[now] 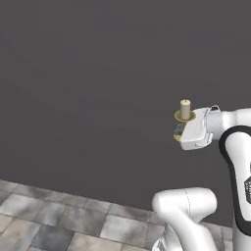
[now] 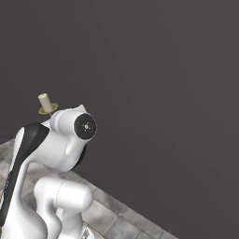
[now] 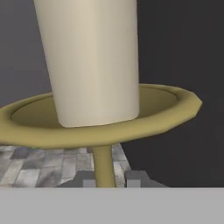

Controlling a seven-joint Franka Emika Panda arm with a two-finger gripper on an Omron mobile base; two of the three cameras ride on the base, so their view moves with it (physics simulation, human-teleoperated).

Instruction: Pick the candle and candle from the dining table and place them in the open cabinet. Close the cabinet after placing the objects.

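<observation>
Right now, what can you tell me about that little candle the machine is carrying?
The candle is a short, thick cream cylinder, waxy-looking, standing upright on a wide brass-coloured dish with a thin stem below. The gripper is shut on that stem, a dark finger on each side, holding the candle in the air before a dark grey wall, above a grey tiled floor. Nothing else touches it.

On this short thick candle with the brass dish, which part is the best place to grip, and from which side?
The thin brass stem under the dish. The candle is wide and its dish flares out, but the stem is slim enough to fit between the claw's fingertips. Come in level from the side, below the dish rim, as the claw holds it here, keeping the candle upright.
</observation>
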